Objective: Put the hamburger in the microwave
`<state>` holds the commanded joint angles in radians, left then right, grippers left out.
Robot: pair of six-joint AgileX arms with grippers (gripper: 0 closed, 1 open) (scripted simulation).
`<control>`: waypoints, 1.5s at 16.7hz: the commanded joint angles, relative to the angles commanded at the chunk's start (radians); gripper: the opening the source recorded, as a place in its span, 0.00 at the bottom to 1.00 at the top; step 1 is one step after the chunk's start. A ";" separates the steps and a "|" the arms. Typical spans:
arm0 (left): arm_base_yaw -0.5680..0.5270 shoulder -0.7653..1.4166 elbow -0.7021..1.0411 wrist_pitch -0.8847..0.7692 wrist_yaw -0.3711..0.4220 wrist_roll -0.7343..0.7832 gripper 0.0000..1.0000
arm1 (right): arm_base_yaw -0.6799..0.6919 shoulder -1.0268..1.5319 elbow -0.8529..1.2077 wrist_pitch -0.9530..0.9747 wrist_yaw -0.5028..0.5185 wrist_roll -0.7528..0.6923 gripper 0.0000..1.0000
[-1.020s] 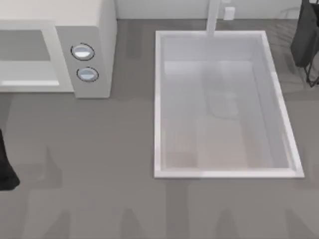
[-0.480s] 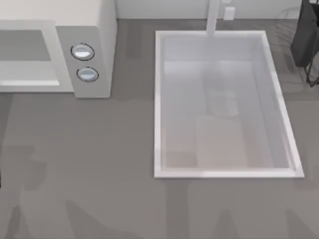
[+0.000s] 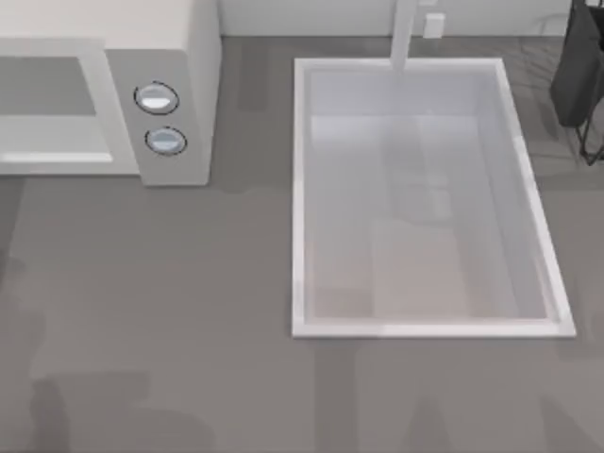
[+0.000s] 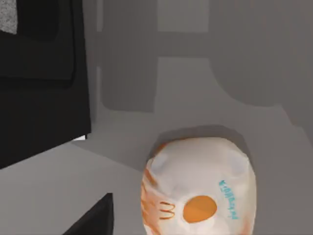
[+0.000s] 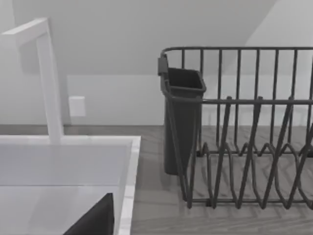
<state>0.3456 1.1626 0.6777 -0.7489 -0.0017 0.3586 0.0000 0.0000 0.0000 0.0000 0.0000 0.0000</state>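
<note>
Microwave, large, white and boxy with a grey windowed front [image 3: 104, 94], stands at the far left of the grey table [image 3: 189, 311] in the top view, its two round bluish-silver knobs [image 3: 157, 98] facing near. A white rectangular sink basin [image 3: 425, 198] fills the right half, with a dark wire dish rack [image 3: 583, 75] at the far right edge.

Left wrist view: the rounded tan hamburger in pale wrapping with orange marks [image 4: 199, 191] lies on the table just below the camera; whether the left fingers are apart or together, I cannot tell.

Right wrist view: the sink basin's corner [image 5: 132, 147], a white faucet [image 5: 46, 78] and the dish rack [image 5: 244, 127] with its dark cup holder; the right fingers' state I cannot tell.
</note>
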 joint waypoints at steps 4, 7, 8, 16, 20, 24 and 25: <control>0.063 0.216 0.125 -0.139 0.000 0.067 1.00 | 0.000 0.000 0.000 0.000 0.000 0.000 1.00; 0.091 0.307 0.183 -0.198 0.000 0.097 1.00 | 0.000 0.000 0.000 0.000 0.000 0.000 1.00; 0.095 0.320 0.192 -0.207 0.001 0.102 1.00 | 0.000 0.000 0.000 0.000 0.000 0.000 1.00; 0.094 0.345 0.170 -0.166 0.001 0.101 1.00 | 0.000 0.000 0.000 0.000 0.000 0.000 1.00; 0.097 0.431 0.091 0.009 0.001 0.105 1.00 | 0.000 0.000 0.000 0.000 0.000 0.000 1.00; 0.099 0.508 0.019 0.153 0.001 0.108 1.00 | 0.000 0.000 0.000 0.000 0.000 0.000 1.00; 0.099 0.514 0.012 0.164 0.001 0.109 1.00 | 0.000 0.000 0.000 0.000 0.000 0.000 1.00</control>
<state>0.4446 1.6764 0.6901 -0.5853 -0.0006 0.4672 0.0000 0.0000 0.0000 0.0000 0.0000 0.0000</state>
